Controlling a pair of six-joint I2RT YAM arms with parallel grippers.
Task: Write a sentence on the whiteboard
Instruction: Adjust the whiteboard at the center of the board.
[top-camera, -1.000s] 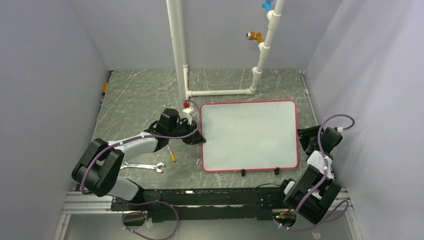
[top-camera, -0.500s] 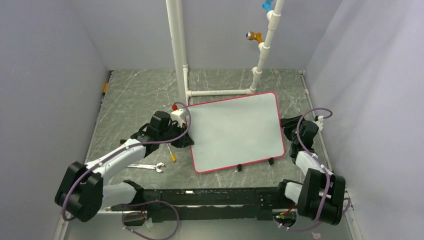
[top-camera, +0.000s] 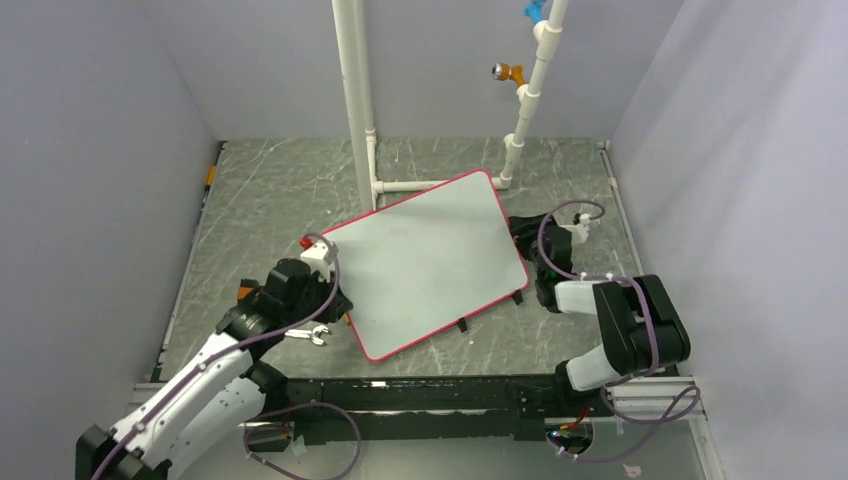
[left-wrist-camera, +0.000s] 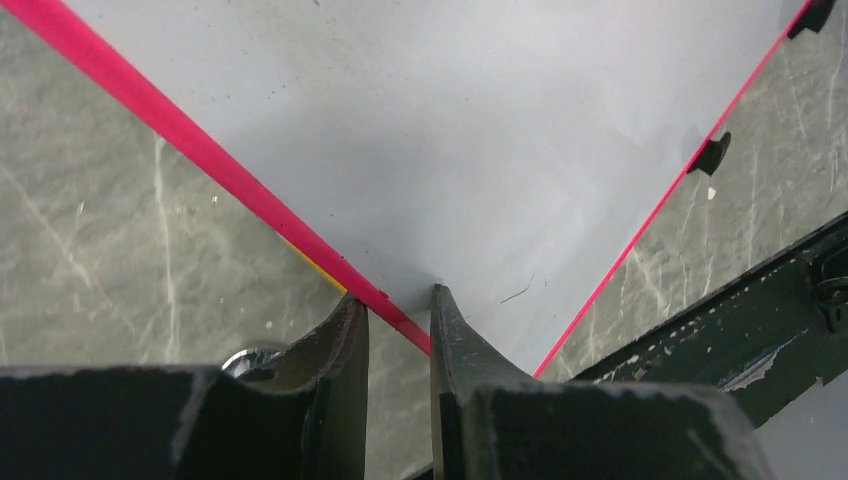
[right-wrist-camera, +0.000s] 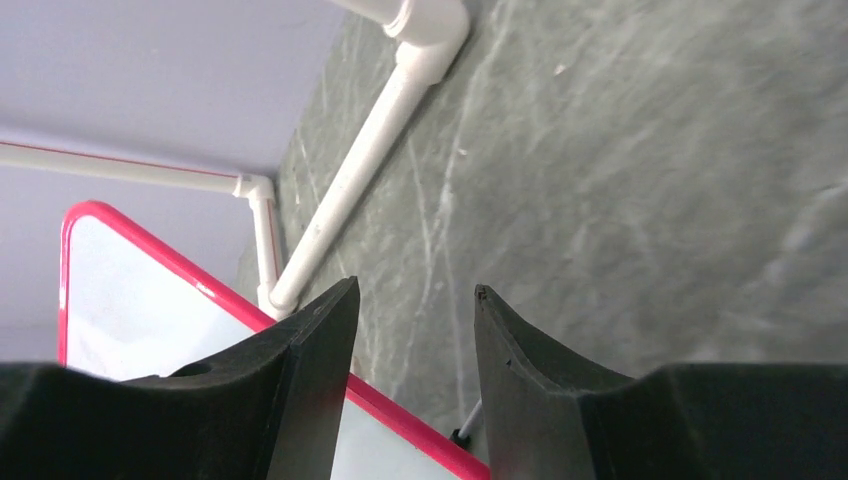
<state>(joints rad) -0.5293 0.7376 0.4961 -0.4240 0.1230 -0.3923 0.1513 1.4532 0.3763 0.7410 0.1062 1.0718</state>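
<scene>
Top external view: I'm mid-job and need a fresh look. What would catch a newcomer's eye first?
The whiteboard, red-framed and with no writing showing, sits skewed across the middle of the table. The left claw pinches its near-left edge, while the right claw sits at its right edge with jaws apart. Behind the board, a white pipe frame rises from the back of the table.
</scene>
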